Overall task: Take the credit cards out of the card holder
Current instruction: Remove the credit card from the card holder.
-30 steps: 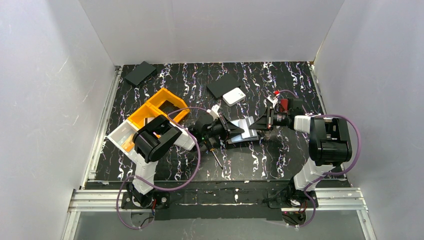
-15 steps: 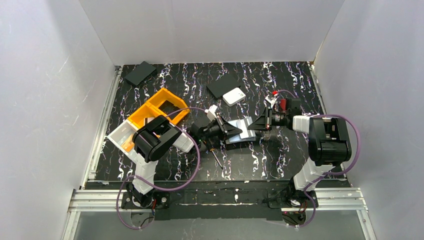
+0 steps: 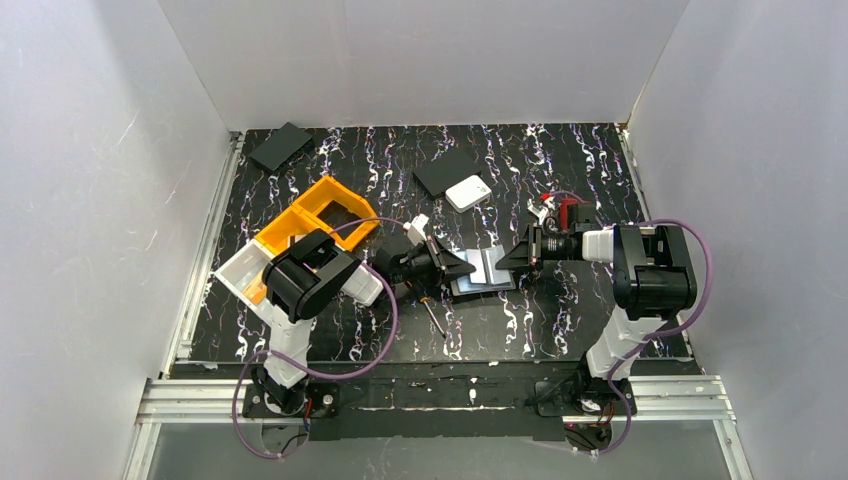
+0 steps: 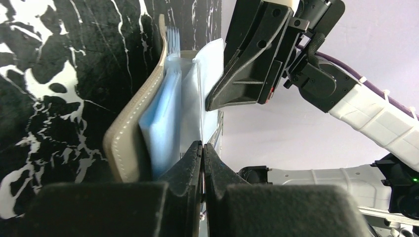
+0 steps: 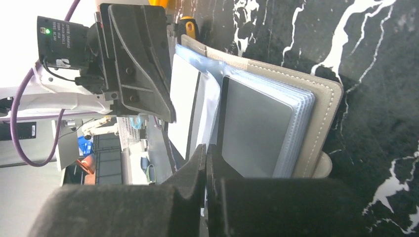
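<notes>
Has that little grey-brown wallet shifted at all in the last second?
Yes. The card holder has slid slightly down the top view, away from the white box, which stayed put.

- The card holder (image 5: 316, 118) lies open, a grey card (image 5: 252, 128) in its sleeves.
- Your right gripper (image 5: 205, 150), fingers pressed together, touches its middle.
- Your left gripper (image 5: 165, 111) meets its other half.

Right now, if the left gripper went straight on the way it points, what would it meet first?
Likely the card holder: the left gripper sits at its sleeves. The right gripper faces it just beyond; depth unclear.
</notes>
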Tool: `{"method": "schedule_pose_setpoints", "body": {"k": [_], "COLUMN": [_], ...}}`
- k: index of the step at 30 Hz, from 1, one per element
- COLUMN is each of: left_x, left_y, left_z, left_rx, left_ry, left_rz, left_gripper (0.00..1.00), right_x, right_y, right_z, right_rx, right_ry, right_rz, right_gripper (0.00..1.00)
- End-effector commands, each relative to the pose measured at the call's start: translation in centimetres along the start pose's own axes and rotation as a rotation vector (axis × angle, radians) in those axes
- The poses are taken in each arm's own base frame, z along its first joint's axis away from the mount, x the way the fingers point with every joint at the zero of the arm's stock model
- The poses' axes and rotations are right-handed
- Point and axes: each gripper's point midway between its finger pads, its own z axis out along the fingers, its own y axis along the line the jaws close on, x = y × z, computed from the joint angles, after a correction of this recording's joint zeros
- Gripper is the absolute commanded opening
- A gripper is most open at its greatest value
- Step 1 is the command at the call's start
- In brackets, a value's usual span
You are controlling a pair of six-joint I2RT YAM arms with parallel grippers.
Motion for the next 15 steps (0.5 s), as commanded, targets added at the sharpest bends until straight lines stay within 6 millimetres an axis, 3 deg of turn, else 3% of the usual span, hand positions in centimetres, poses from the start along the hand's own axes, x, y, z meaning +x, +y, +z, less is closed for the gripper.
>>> {"method": "schedule_pose_setpoints", "body": {"k": [1, 9, 15], "left_x": [-0.8, -1.0, 0.1], "left_y": [-0.3, 0.4, -0.1], "left_z": [-0.5, -2.2, -3.7], "left_rx": [0.019, -0.015, -0.049], "left_ry": [-0.008, -0.009, 0.036], "left_rz": [0.033, 0.053, 0.118], "left_gripper": [0.0, 0.0, 0.0], "right_x": [-0.5, -0.4, -0.5], "right_y": [-0.4, -2.8, -2.5], "right_z": [-0.2, -0.6, -1.1], "right_rx": [0.022, 0.171, 0.184], "right_ry": [0.008, 0.029, 0.054], "right_rz": [-0.025, -0.052, -0.122], "right_gripper": [0.05, 0.07, 0.22]}}
